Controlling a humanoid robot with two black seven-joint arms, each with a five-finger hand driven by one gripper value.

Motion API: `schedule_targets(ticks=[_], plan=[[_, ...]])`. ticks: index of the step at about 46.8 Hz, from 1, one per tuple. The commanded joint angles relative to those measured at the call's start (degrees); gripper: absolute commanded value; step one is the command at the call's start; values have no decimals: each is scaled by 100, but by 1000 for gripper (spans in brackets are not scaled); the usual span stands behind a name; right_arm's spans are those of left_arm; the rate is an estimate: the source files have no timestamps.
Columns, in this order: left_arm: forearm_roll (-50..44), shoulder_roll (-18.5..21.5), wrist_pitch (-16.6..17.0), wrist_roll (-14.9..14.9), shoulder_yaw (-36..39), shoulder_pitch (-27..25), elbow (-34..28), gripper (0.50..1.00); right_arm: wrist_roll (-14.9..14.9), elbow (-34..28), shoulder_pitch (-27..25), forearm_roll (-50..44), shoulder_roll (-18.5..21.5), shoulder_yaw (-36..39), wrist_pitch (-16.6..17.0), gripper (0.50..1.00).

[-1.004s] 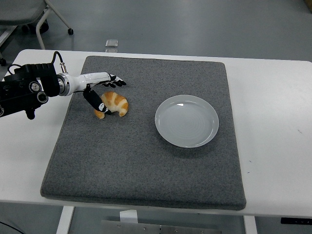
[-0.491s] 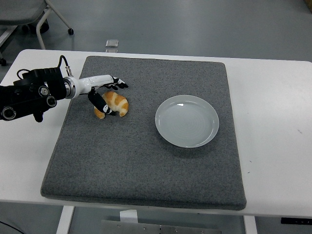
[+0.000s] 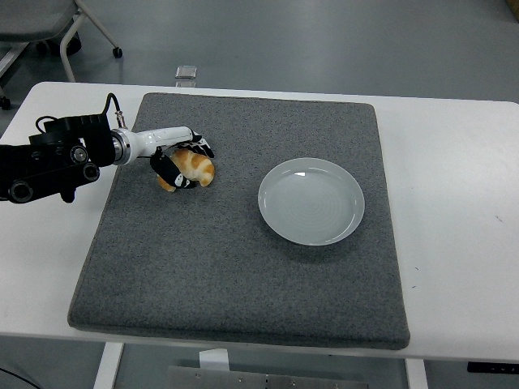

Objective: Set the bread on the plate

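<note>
Grey mat [image 3: 235,267] lies flat on white table [image 3: 454,243], covering most of its middle. Beyond the far edge: grey floor, a small silver object [image 3: 186,72] on it. Chair [image 3: 49,24] legs with castors, top left.

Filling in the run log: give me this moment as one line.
left robot hand: closed on bread | bread: on grey mat | plate: empty | right arm: unseen

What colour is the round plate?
The plate is plain white with a slightly glossy surface, seen in the head view on the grey mat.
</note>
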Motion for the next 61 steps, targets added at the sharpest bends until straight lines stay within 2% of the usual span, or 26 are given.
schedule_targets(ticks=[1, 11, 14, 18, 21, 23, 24, 41, 47, 61], plan=[[63, 0, 2, 7, -8, -6, -1, 786, 3, 0, -4, 0, 0, 2, 0, 930], [116, -9, 2, -2, -8, -32, -1, 735, 3, 0, -5, 0, 0, 2, 0, 930], [124, -9, 11, -2, -8, -32, -1, 701, -5, 0, -5, 0, 0, 2, 0, 930], [247, -9, 37, -2, -8, -32, 8, 609, 3, 0, -5, 0, 0, -7, 0, 930], [326, -9, 64, -2, -8, -32, 16, 564, 3, 0, -5, 0, 0, -7, 0, 930], [362, -9, 64, -2, -8, -32, 34, 508, -5, 0, -5, 0, 0, -7, 0, 930], [370, -9, 72, -2, -8, -32, 34, 500, 3, 0, 4, 0, 0, 2, 0, 930], [458, -17, 81, 16, -16, -58, 51, 500, 3, 0, -5, 0, 0, -7, 0, 930], [520, -18, 204, -2, -34, -76, 87, 500, 3, 0, -5, 0, 0, -7, 0, 930], [441, 17, 187, -46, -96, -427, -71, 500, 3, 0, -5, 0, 0, 2, 0, 930]])
